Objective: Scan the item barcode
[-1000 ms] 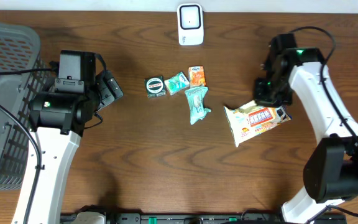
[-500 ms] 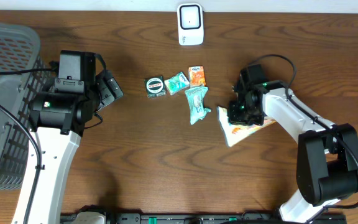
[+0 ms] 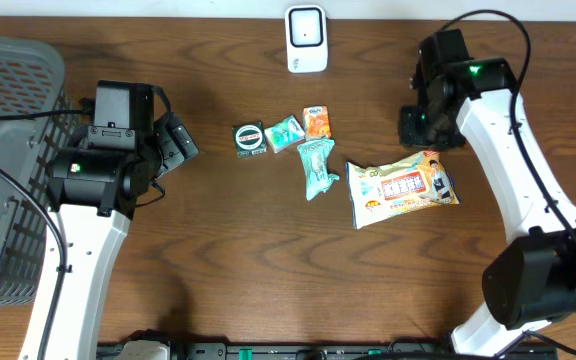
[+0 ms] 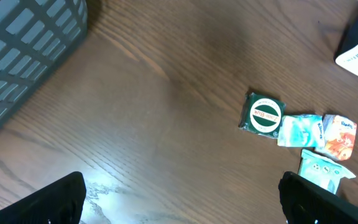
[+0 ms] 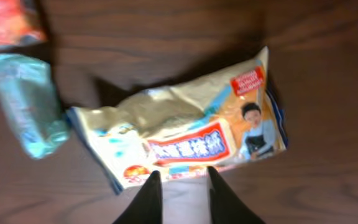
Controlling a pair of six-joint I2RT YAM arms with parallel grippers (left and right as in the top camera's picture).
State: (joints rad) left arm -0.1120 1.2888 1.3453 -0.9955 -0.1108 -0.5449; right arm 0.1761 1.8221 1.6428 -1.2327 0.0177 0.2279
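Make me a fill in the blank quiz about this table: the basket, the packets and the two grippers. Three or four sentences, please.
1. The grey basket stands beside the ___ arm.
2. ___ small packets lie between the left gripper and the big wipes pack.
3. The right gripper, near the wipes pack, holds ___.
4. The left gripper is not shut but ___.

Missing words: left; four; nothing; open.

left gripper (image 4: pixel 182 208): jaws wide apart | right gripper (image 5: pixel 184 199): pointing down, jaws narrowly apart
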